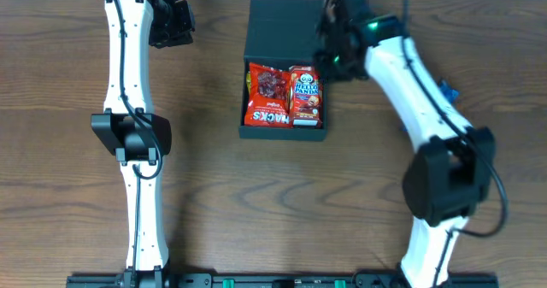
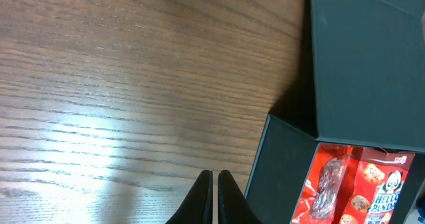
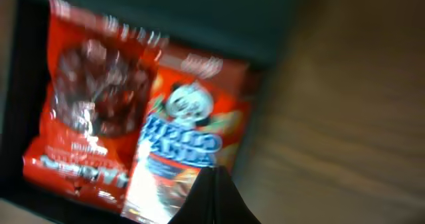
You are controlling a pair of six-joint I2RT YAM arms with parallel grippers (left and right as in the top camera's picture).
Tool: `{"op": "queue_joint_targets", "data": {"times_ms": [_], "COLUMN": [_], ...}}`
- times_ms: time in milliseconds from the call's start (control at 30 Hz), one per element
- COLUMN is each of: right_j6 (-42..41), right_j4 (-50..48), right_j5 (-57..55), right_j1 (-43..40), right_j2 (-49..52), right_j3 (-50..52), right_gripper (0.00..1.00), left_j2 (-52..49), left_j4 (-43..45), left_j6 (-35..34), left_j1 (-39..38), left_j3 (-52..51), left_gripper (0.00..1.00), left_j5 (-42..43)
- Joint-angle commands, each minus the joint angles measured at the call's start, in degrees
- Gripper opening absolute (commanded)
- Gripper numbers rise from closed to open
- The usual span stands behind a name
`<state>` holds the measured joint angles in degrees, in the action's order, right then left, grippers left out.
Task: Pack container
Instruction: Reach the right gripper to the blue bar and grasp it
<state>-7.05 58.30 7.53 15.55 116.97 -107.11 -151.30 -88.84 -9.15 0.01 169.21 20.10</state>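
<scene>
Dark container (image 1: 282,135) sits on the worktop (image 1: 205,177) toward the far side, its flap lid (image 1: 282,27) open on the far side. Inside, a red snack packet (image 1: 267,96) lies left of a Hello Panda packet (image 1: 306,96), touching it. The left end effector (image 2: 214,179), closed and empty, hangs over bare wood left of the container. The right end effector (image 3: 212,174), closed and empty, hovers above the Hello Panda packet.

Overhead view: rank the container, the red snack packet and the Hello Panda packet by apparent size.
1. container: largest by far.
2. red snack packet: looks a little wider than the next.
3. Hello Panda packet: close call, since the two lie side by side at similar height.
</scene>
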Motion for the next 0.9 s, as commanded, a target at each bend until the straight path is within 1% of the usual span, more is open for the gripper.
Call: {"op": "queue_joint_targets", "data": {"times_ms": [0,100,200,367,433,467,500,533,567,667,700,733,767,800,833,867], "right_j6": [-4.57,-9.49,-14.08,-19.96,-21.29,-22.05,-23.5,-24.3,-24.46,-26.27,-26.73,-26.82,-26.82,-26.82,-26.93,-27.74], "right_j4": [1.16,5.29,7.34,9.07,9.27,9.31,9.27,9.16,8.87,8.44,8.22,7.78,7.23,6.69,6.21,5.97], "right_j5": [-10.47,-12.2,-12.24,-11.04,-10.1,-10.1,-10.1,-10.14,-10.25,-12.76,-13.44,-13.53,-13.53,-13.6,-13.6,-13.99], "right_j1": [-5.57,-12.28,-18.38,-25.59,-27.32,-27.65,-27.87,-27.85,-27.85,-27.85,-27.85,-27.87,-27.91,-27.91,-27.91,-27.91], "right_j2": [-4.52,-3.91,-3.41,-3.39,-3.39,-3.39,-3.39,-3.39,-3.39,-3.39,-3.39,-3.39,-3.39,-3.39,-3.39,-3.39], "right_j3": [-1.66,-0.76,1.84,5.99,8.33,9.35,10.8,12.2,13.33,16.04,16.7,17.46,18.29,19.04,19.47,19.82], "right_gripper": [0.02,0.01,0.02,0.01,0.23,0.43,0.61,0.72,0.77,0.84,0.84,0.84,0.82,0.82,0.79,0.78], "left_j2": [0.59,0.59,0.59,0.59,0.59,0.59,0.59,0.59,0.59,0.59,0.59,0.59,0.59,0.59,0.59,0.59], "left_j4": [-0.48,-0.46,-0.26,0.15,0.39,0.46,0.52,0.61,0.68,0.79,0.83,0.85,0.85,0.83,0.83,0.83], "left_j6": [-0.07,-0.07,-0.04,-0.04,-0.07,-0.07,-0.07,-0.07,-0.07,-0.07,-0.07,-0.02,-0.04,-0.02,0.0,0.07], "left_j1": [0.35,0.35,0.35,0.35,0.35,0.35,0.35,0.35,0.35,0.35,0.35,0.35,0.35,0.35,0.35,0.35], "left_j3": [1.22,1.22,1.22,1.22,1.2,1.22,1.22,1.22,1.22,1.22,1.22,1.22,1.22,1.22,1.22,1.2], "left_gripper": [0.06,0.06,0.06,0.06,0.06,0.06,0.06,0.06,0.06,0.07,0.12,0.27,0.52,0.88,0.95,0.95], "left_j5": [-0.83,-0.83,-0.87,-1.07,-1.05,-1.07,-1.07,-1.07,-1.07,-1.07,-1.07,-1.07,-1.07,-1.07,-1.09,-1.09]}}
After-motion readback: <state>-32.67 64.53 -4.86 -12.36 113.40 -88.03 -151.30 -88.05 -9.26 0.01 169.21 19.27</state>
